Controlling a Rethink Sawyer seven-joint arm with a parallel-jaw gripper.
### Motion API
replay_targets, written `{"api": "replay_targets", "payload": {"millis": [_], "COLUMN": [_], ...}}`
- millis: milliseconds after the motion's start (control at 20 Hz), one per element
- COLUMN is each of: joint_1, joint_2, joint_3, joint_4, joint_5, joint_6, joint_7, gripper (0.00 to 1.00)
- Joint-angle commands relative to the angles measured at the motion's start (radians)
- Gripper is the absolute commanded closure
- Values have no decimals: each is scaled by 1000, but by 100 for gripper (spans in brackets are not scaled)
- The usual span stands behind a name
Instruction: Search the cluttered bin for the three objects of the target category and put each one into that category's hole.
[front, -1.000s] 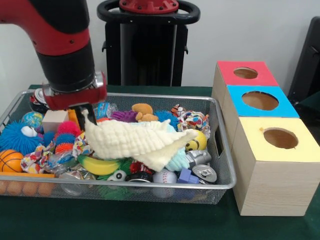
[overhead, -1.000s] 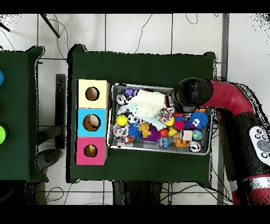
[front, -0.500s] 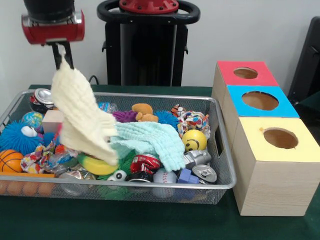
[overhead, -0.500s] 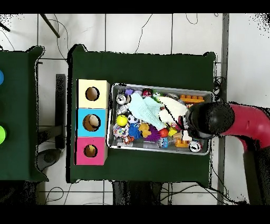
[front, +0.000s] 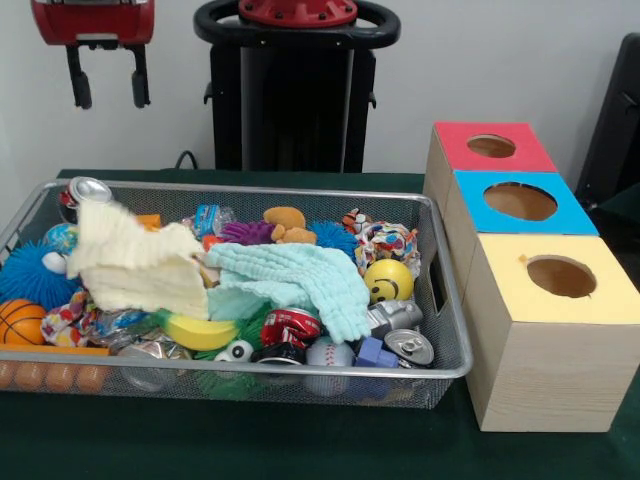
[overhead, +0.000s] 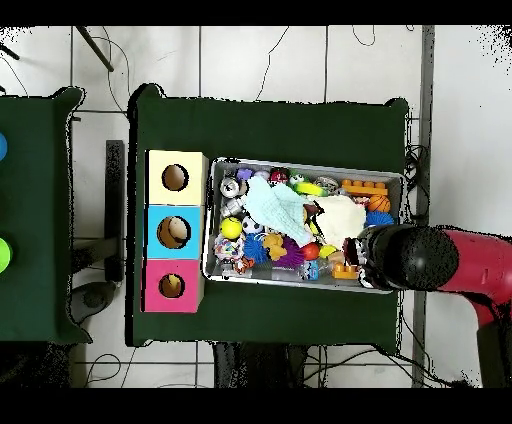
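While the end effector (front: 104, 78) is hanging released above the bin (front: 440, 300), the soft, light cloth (front: 135, 268) is lying bunched; pinching a raised fold suits it.

Even, bright indoor light — soft shadows under the wire bin (front: 440, 352) on the table (front: 300, 440); small glints on can tops, mild softness throughout.

Pale yellow crinkled cloth (front: 135, 268); mint-green crinkled cloth (front: 295, 280); yellow smiley-face ball (front: 388, 281); orange basketball-pattern ball (front: 20, 322); red, blue, yellow-topped wooden boxes (front: 520, 205).
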Motion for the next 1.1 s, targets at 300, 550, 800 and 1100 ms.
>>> {"api": "replay_targets", "payload": {"millis": [300,550,800,1100], "joint_1": [16,44,121,221], "joint_2": [14,-12,-28,14], "joint_3": [88,82,44,5], "joint_4": [134,156,198,160], "joint_5": [-14,-18,-30,-23], "joint_6": [-92,-106,-161,-140], "joint_7": [-114,-68,48,110], "gripper": [0,0,0,0]}}
